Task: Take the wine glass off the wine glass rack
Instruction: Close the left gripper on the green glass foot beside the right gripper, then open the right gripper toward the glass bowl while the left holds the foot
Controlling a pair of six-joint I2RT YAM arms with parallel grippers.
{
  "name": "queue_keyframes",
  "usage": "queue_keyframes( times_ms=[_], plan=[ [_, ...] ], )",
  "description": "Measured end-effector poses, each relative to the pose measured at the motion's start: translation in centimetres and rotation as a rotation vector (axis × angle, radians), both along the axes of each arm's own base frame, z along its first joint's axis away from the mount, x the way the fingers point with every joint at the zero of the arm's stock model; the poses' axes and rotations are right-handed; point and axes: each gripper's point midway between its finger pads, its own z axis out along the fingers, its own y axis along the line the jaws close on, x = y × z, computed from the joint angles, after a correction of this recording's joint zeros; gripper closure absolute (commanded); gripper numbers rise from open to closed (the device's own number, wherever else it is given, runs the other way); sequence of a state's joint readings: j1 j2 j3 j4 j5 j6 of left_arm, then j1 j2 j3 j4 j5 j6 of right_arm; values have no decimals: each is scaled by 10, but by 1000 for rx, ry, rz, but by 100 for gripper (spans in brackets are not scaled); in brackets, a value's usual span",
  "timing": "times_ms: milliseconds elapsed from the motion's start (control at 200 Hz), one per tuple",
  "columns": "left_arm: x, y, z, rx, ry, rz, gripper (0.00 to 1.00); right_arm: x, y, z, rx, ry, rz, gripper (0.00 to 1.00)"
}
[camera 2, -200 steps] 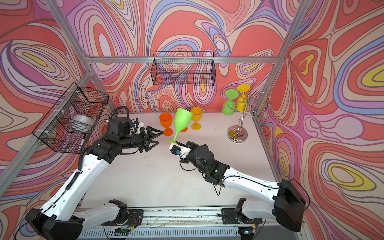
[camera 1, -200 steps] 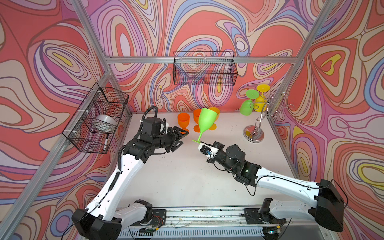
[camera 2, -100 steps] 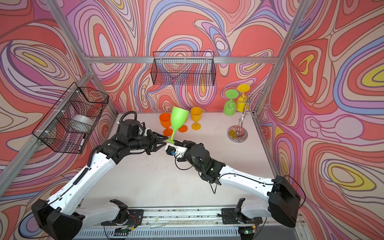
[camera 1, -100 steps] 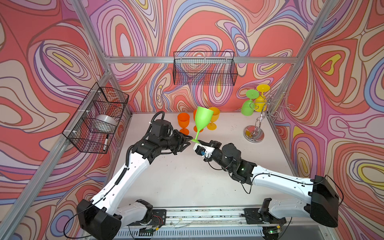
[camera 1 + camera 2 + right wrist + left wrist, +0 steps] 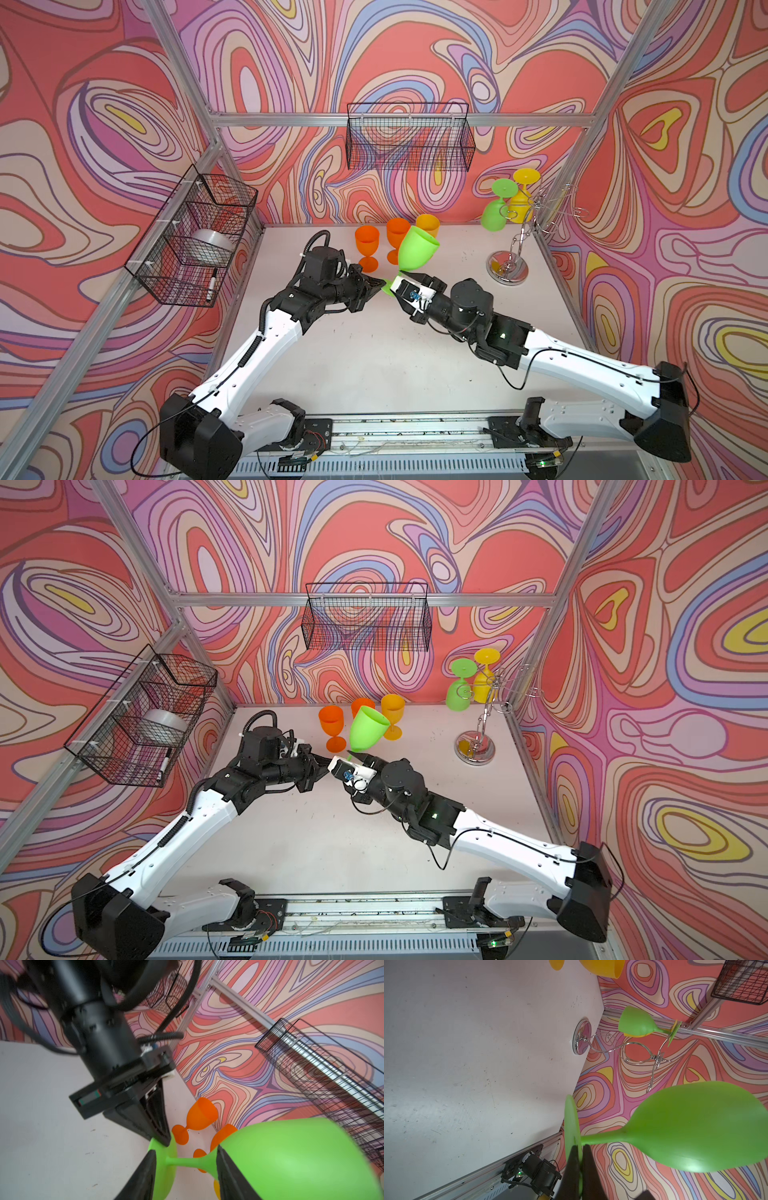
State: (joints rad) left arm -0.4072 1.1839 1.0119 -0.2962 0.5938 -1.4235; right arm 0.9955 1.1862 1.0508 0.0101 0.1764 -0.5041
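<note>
The green wine glass hangs tilted in the air over the middle of the table, off the rack. My left gripper is shut on the rim of its round foot. My right gripper is open; its fingers stand apart, one by the foot and one by the bowl, with the stem between them. The chrome wine glass rack stands at the back right.
A green glass and a yellow glass hang upside down on the rack. Two orange glasses and a yellow one stand just behind the held glass. Black wire baskets hang on the back wall and the left wall.
My left gripper came in from the left and shut on the glass's foot. My right gripper, which held the glass, has opened. The glass has tipped further over.
</note>
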Motion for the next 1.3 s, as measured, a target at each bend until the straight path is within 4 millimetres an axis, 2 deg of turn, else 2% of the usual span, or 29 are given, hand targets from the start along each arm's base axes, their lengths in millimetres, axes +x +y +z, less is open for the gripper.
queue_keyframes(
  times_ms=[95,165,260,336,461,701,811,997,1107,1177,1252,1297],
  plan=[
    [-1,7,-12,8,-12,-1,100,-7,-5,36,96,86,3,52],
    [-2,12,-14,20,-39,-9,100,-11,-7,55,147,152,8,52],
    [-3,16,-9,32,-100,-27,100,-12,-8,72,189,245,4,53],
    [-3,18,-6,47,-152,-43,100,-7,-6,77,201,317,-9,54],
    [-4,19,-8,72,-211,-68,100,6,-6,73,209,456,-32,57],
    [-4,20,-21,76,-255,-93,100,29,-33,66,276,674,-96,64],
    [-1,20,-18,67,-281,-90,100,29,-31,63,279,732,-95,64],
    [3,21,-10,53,-317,-87,100,33,-23,36,226,826,-118,69],
    [5,21,-8,48,-329,-85,100,36,-21,21,190,863,-140,76],
    [5,22,-9,46,-332,-86,100,39,-20,19,186,867,-144,84],
    [5,22,-10,47,-331,-85,100,39,-19,21,177,860,-134,100],
    [6,23,-10,48,-334,-83,100,35,-15,23,189,888,-113,100]
  ],
)
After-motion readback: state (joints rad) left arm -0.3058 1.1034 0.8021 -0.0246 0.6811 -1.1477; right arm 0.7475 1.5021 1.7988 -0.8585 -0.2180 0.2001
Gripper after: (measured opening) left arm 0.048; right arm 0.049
